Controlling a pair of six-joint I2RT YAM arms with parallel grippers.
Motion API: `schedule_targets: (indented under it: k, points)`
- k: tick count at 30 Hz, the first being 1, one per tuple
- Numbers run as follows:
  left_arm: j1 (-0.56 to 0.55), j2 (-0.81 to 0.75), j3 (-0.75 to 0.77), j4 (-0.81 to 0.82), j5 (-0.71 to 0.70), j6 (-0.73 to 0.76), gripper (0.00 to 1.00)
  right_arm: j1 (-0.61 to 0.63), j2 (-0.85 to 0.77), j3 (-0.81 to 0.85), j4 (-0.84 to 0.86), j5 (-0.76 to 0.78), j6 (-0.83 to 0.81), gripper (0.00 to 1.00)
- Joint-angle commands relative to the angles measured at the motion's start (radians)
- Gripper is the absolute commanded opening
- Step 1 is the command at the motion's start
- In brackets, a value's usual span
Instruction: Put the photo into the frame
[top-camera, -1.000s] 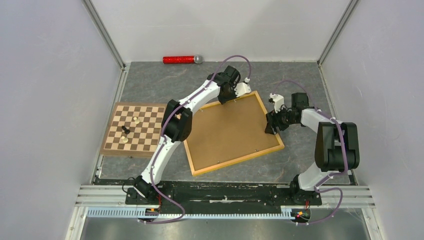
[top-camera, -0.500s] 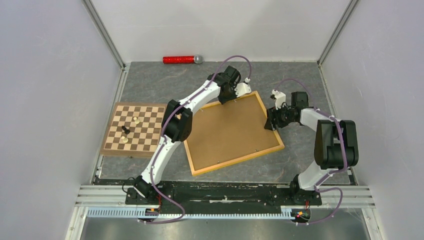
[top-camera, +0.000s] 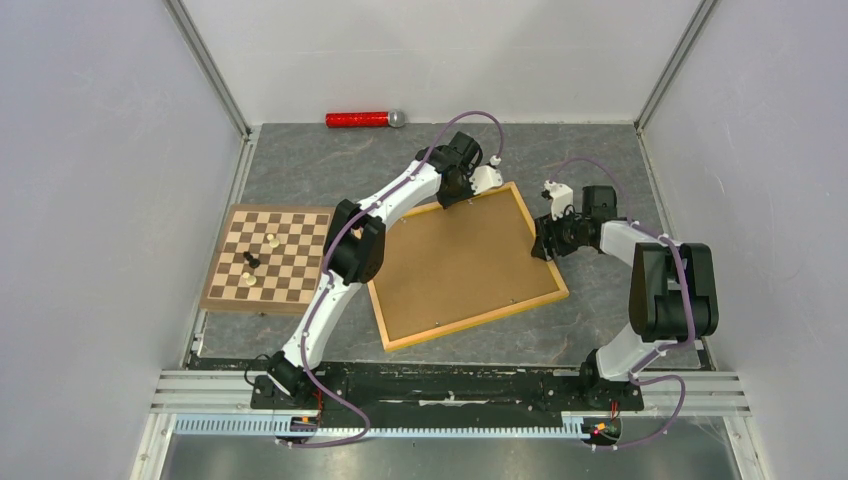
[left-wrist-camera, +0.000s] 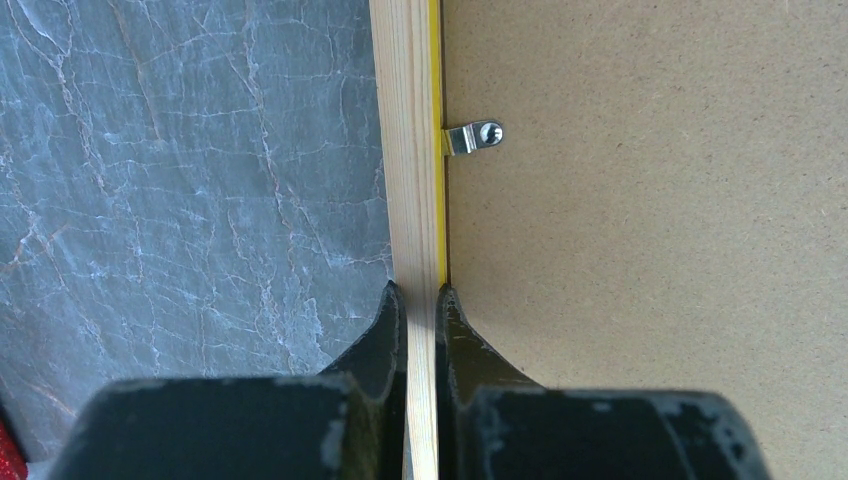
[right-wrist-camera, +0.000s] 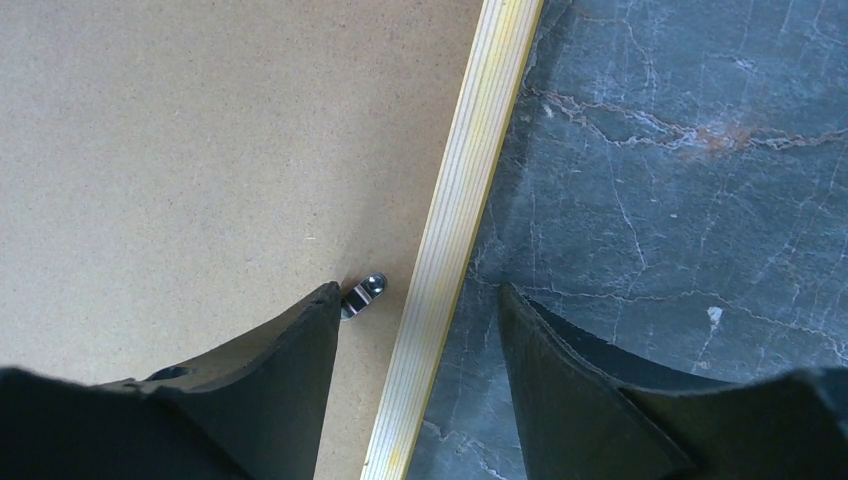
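The frame (top-camera: 478, 320) lies flat and slightly turned on the grey marbled desk (top-camera: 300, 160), between the two arms, with its back facing up. A brown backing board (top-camera: 465, 265) fills its opening.

The left gripper (top-camera: 462, 197) sits at the frame's far rail, near its middle. In the left wrist view, the left gripper (left-wrist-camera: 420, 300) is clenched on that pale wooden rail (left-wrist-camera: 408, 150), with one finger on the desk side and the other on the board side. A small metal clip (left-wrist-camera: 472, 136) lies on the board just beyond the fingertips, against the rail's inner edge.

The right gripper (top-camera: 543, 245) hangs over the frame's right rail, near its middle. In the right wrist view, its jaws are spread and straddle the rail (right-wrist-camera: 480, 130) without touching it. One finger (right-wrist-camera: 290, 350) is over the board, just beside another metal clip (right-wrist-camera: 362, 293), and the other finger (right-wrist-camera: 560, 370) is over the bare desk.

A chessboard (top-camera: 270, 260) with a few pieces lies to the left of the frame.
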Motion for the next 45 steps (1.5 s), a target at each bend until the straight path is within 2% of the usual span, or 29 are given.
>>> schedule_targets:
  k: [1,14,31,45]
  points:
    - [-0.008,0.041,0.015,0.054,-0.004,0.032,0.02,0.014,-0.019,-0.024,0.022,0.038,0.005,0.61]
    - [-0.007,0.044,0.012,0.056,-0.034,0.031,0.02,0.043,-0.028,-0.028,0.029,0.108,0.04,0.59]
    - [-0.007,0.044,0.015,0.057,-0.048,0.041,0.02,0.075,-0.108,-0.04,-0.026,0.194,-0.113,0.52]
    - [-0.007,0.041,0.01,0.056,-0.028,0.056,0.02,0.089,-0.076,0.043,-0.012,0.178,-0.127,0.44]
